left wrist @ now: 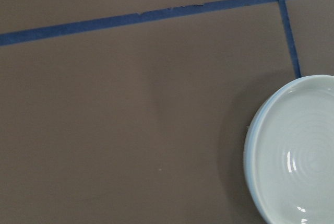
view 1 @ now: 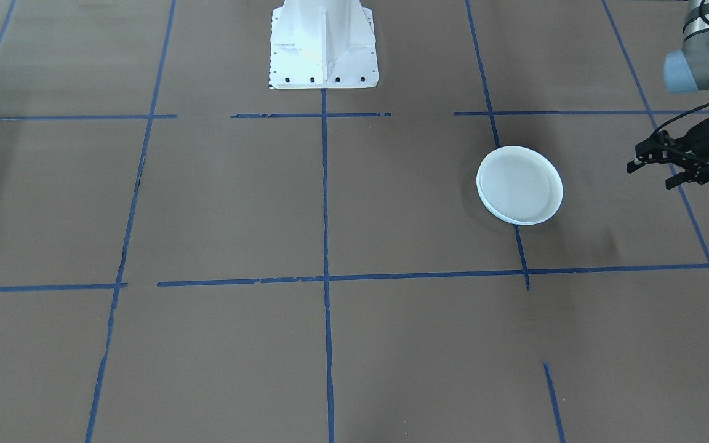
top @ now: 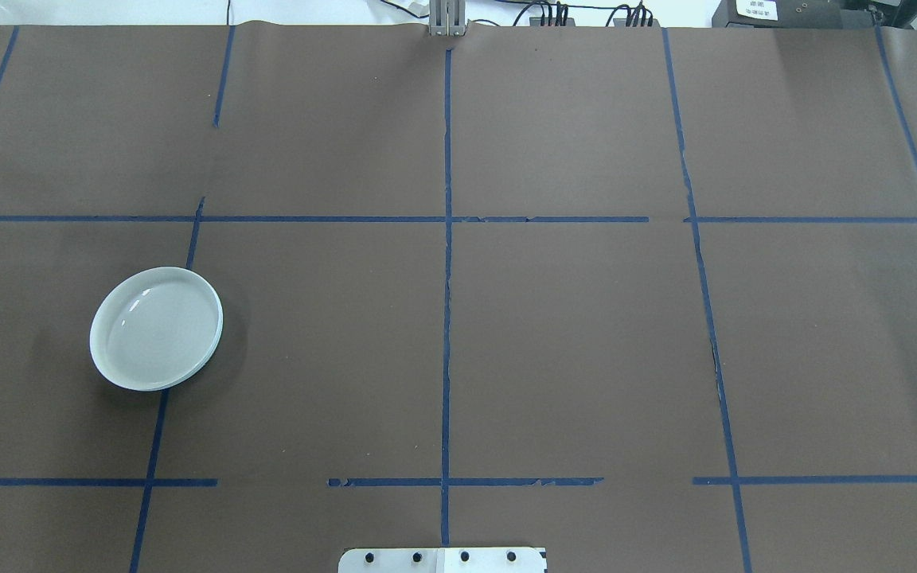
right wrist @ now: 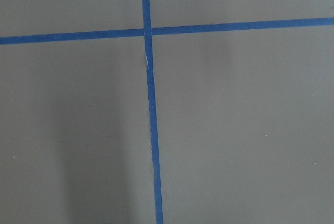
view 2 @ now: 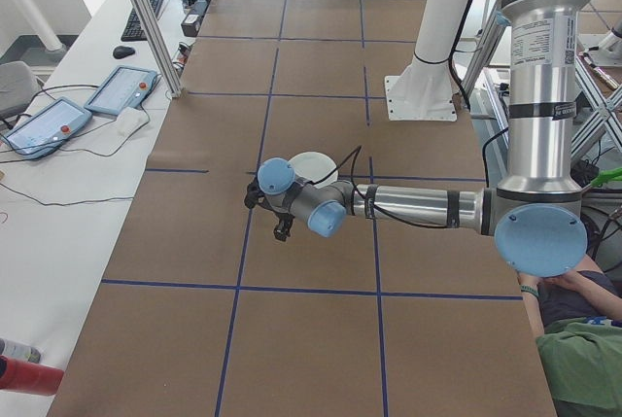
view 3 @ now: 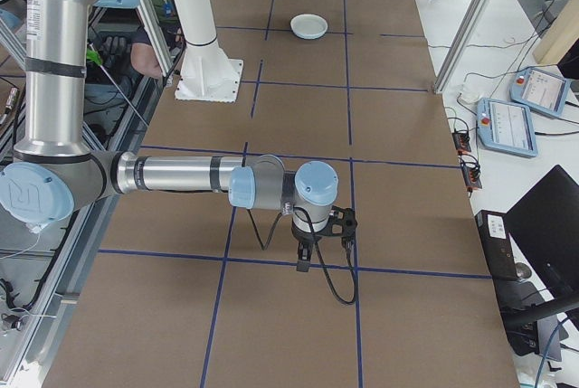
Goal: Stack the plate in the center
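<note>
A stack of plates [top: 156, 328] sits on the table [top: 554, 334], on its left side across a tape line [top: 162, 398]; the left gripper [view 1: 659, 165] hovers beside it, fingers apart; the right gripper [view 3: 312, 248] has its fingers apart too.

Plate stack [top: 156, 328] on taped table [top: 570, 334]
</note>
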`<move>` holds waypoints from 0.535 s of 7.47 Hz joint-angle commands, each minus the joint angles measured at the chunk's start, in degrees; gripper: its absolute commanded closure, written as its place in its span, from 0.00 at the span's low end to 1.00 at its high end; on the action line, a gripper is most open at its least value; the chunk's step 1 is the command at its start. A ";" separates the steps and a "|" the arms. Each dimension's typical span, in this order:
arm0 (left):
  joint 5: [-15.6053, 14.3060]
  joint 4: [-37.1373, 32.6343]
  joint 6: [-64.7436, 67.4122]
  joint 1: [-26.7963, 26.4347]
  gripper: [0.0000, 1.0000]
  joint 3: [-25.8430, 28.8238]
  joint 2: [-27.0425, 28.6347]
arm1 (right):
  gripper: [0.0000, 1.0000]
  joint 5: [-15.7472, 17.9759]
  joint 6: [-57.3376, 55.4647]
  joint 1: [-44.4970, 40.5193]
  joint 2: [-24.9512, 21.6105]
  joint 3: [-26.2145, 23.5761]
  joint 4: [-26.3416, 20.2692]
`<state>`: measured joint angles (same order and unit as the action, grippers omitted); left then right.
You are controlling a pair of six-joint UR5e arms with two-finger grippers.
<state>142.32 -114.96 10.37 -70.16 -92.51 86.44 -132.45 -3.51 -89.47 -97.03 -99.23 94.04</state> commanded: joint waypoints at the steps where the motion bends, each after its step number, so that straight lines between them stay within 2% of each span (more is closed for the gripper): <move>1: -3.25 14.96 -15.51 -6.53 0.00 -0.13 0.31 | 0.00 0.00 0.00 0.00 0.00 0.00 0.00; 2: -8.59 19.81 -15.99 -11.87 0.00 -0.13 2.31 | 0.00 0.00 0.00 -0.09 0.00 0.00 0.00; 4: -9.43 22.14 -16.09 -14.56 0.00 0.40 2.60 | 0.00 0.00 0.00 0.00 0.00 0.00 0.00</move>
<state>134.05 -94.95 -5.20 -82.60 -92.40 88.66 -132.45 -3.52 -89.52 -97.03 -99.23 94.04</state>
